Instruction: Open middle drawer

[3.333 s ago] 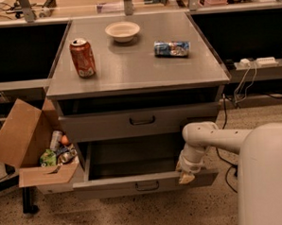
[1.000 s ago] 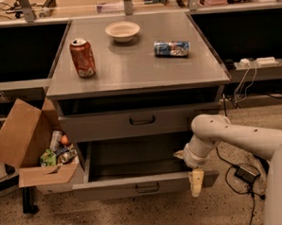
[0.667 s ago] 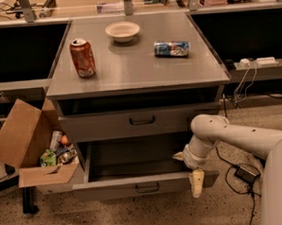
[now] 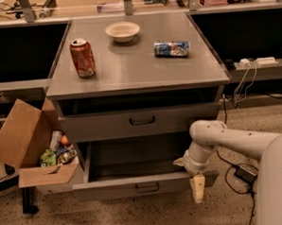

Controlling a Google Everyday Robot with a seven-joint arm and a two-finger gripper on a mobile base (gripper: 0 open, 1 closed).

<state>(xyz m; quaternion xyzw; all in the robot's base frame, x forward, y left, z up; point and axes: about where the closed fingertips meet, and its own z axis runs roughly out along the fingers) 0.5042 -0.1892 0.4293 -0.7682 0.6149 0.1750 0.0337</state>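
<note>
The middle drawer is a wide grey drawer with a low flat front and a small dark loop handle. It stands pulled well out of the cabinet, and its dark inside shows. My gripper hangs pointing down at the drawer front's right end, its tip below the front's lower edge. My white arm reaches in from the right. The taller-fronted drawer sits above it. The lowest drawer is hidden.
On the cabinet top stand a red soda can, a white bowl and a blue can. An open cardboard box of trash sits at the left of the drawer. Cables lie on the floor at the right.
Since 3.3 s ago my gripper has risen a little. The drawer stays open. Little has moved in the last second.
</note>
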